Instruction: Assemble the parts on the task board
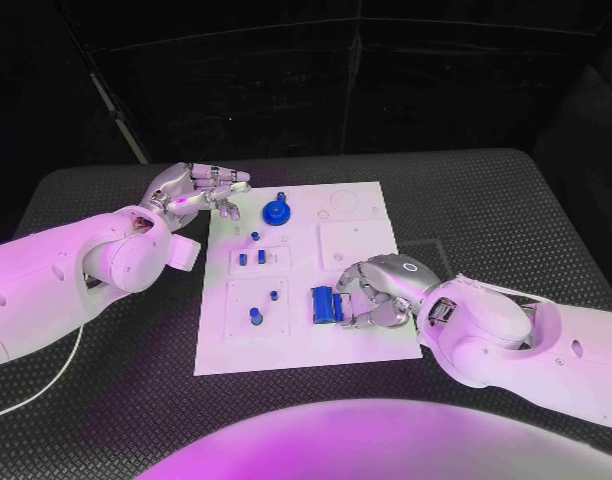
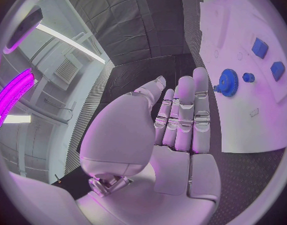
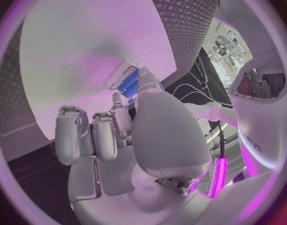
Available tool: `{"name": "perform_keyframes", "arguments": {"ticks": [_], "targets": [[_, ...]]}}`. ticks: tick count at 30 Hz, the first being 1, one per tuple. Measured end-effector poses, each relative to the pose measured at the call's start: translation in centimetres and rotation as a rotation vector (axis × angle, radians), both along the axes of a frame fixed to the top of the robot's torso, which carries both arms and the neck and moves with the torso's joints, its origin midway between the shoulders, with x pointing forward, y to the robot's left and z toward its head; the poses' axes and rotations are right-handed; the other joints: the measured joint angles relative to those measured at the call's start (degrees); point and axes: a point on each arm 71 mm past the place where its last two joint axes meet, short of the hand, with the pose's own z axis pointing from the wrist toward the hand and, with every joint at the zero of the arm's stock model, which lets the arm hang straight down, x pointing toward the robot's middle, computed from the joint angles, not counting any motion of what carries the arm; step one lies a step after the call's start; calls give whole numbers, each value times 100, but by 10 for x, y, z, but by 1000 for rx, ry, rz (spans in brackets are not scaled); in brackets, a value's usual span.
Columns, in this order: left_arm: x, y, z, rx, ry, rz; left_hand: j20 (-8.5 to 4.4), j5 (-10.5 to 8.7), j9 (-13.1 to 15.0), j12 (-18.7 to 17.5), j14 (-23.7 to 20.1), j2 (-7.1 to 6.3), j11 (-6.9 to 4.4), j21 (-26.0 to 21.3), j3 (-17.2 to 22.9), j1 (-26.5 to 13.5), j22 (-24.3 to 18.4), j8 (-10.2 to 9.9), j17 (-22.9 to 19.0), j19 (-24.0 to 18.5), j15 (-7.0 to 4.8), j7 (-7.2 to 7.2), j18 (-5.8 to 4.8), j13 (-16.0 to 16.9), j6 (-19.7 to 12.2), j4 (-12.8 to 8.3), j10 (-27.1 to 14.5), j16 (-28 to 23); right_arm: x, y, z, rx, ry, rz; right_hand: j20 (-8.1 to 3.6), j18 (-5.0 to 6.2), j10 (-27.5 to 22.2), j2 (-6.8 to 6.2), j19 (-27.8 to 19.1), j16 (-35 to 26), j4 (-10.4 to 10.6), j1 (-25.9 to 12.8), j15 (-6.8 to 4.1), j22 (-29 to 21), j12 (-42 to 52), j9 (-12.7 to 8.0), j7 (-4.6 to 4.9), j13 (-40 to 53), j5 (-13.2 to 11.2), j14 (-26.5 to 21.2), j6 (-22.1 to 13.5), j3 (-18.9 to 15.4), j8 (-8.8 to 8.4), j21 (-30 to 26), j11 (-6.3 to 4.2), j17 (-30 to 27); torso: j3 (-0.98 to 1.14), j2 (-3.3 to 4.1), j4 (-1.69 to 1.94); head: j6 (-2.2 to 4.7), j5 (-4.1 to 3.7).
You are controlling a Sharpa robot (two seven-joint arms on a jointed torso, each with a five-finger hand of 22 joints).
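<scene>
Black matting carries the white task board (image 1: 352, 240). Right hand (image 1: 371, 292) curls its fingers (image 3: 73, 135) against a blue block (image 1: 324, 304); whether it truly grips is unclear. Left hand (image 1: 191, 190) hovers spread and empty, a blue gear (image 1: 277, 211) just beyond its fingertips. Several small blue pegs (image 1: 254, 258) seem seated; assembly looks unfinished.

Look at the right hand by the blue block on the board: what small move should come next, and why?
Probably close the fingers further on the blue block. The right hand has its fingers at the block, its grip still unclear, while the block seems to lie on the board. The left hand hovers open near the gear.
</scene>
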Motion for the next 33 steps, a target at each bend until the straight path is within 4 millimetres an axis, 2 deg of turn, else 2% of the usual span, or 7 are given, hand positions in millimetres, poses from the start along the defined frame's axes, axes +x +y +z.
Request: {"name": "perform_keyframes", "arguments": {"ticks": [9,14,16,21,25,28,33], "targets": [[0,0,0,0,0,-1,0,0,0,0,0,0,0,0,0,0,0,0,0,0,0,0,0,0,0,0,0,0,-1,4,-4,-14,6,-5,0,0,0,63,0,0,-4,-63,0,0,21,-70,-22,0,-360,0,58,-121,38,0,0,0,-1,4,6,0,1],[0,0,0,0,1,-1,0,0,0,0,0,23,0,0,0,23,-2,0,0,0,0,0,0,2,0,0,0,0,-1,6,-5,-20,9,-7,0,0,0,76,0,0,-20,-76,0,0,21,-84,-23,1,-442,0,58,-137,66,0,0,0,-2,7,6,-1,7],[0,0,0,0,1,-1,0,0,0,0,0,23,0,0,0,23,-7,0,0,0,0,0,0,5,0,0,0,0,-1,6,-6,-21,10,-9,0,0,0,79,0,0,-6,-73,0,0,21,-85,-7,1,-442,0,74,-150,66,0,0,-1,-2,7,6,-1,7],[0,0,0,0,1,-1,0,0,0,0,0,23,0,0,0,23,-7,0,0,0,0,0,0,4,0,0,0,0,-1,7,-6,-24,10,-12,0,-1,0,199,0,0,-6,-18,0,0,49,-99,-46,10,-442,0,158,-150,104,0,-1,0,-2,7,6,-1,7],[0,0,0,0,1,-2,0,0,0,0,-21,23,0,0,0,23,-6,0,0,0,21,0,0,4,0,0,0,0,-1,8,-6,-24,9,-14,0,0,23,285,0,0,-59,12,0,0,82,-118,-64,41,-338,0,250,-146,160,0,-23,4,-2,7,5,-1,7],[0,0,0,0,2,-2,0,0,0,0,-21,23,0,0,0,23,-6,0,0,0,21,0,0,4,0,0,0,0,0,8,-5,-23,7,-15,0,0,42,402,0,0,-123,60,0,0,111,-136,-89,65,-230,0,347,-146,204,0,-43,4,-2,7,5,-1,7],[0,0,0,0,3,-3,0,0,0,0,-21,23,0,0,0,23,-6,0,0,0,21,0,0,4,0,0,0,0,0,8,-5,-22,3,-17,-22,-1,94,495,21,0,-228,113,-24,0,133,-162,-135,71,-60,-19,524,-169,286,0,-94,3,-2,7,4,-1,2]]}}
